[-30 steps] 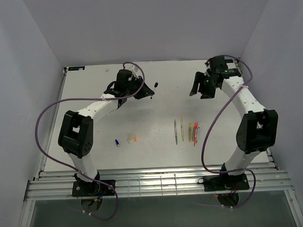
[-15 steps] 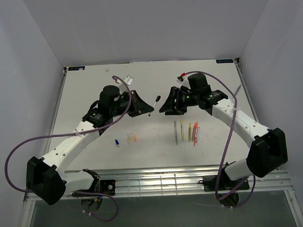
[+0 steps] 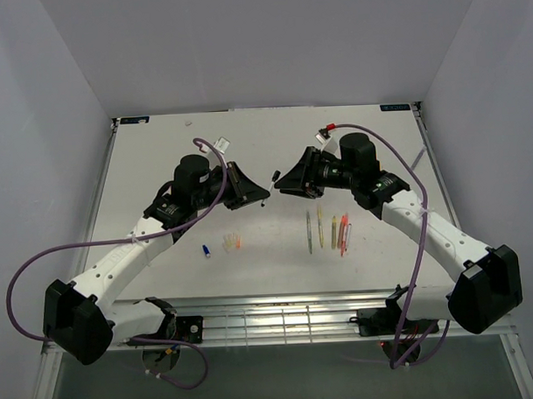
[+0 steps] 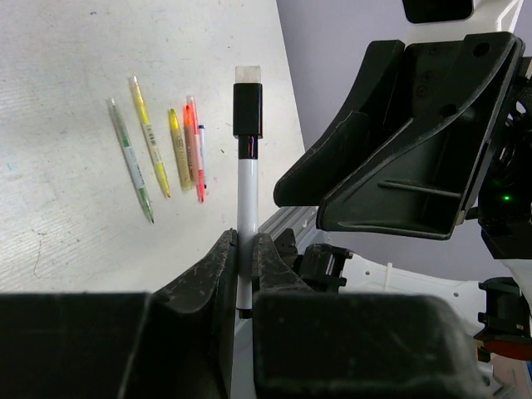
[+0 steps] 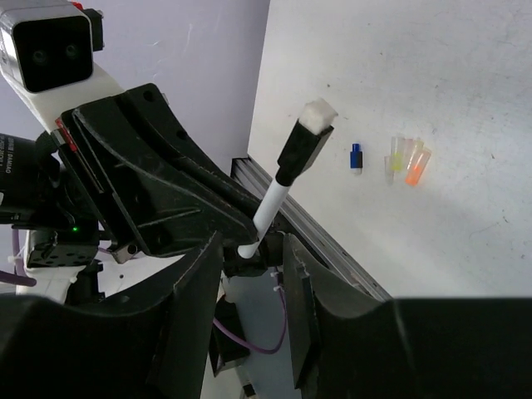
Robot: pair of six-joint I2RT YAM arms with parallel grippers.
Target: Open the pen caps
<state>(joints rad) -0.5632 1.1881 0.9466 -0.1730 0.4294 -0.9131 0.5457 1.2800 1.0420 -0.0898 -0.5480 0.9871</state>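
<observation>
One black cap [image 4: 247,112] tops the white pen [image 4: 246,199], raised off the bench [image 3: 160,151]. Your left jaws clamp that pen's barrel, and your right jaws stand partly apart just beside its cap.

Both the left arm [image 3: 120,257] and the right arm [image 3: 434,233] are chains of smooth white shells linked by bulky black joint housings, each on a black base plate [image 3: 166,330]. A purple cable [image 3: 374,131] loops loosely along each, and the right one ends in a red plug [image 3: 331,127]. The left gripper [image 4: 245,249] and right gripper [image 5: 253,249] are matte black and scuffed, with broad wedge-shaped fingers [image 4: 204,278]. A small green light [image 4: 504,198] glows on the right wrist.
</observation>
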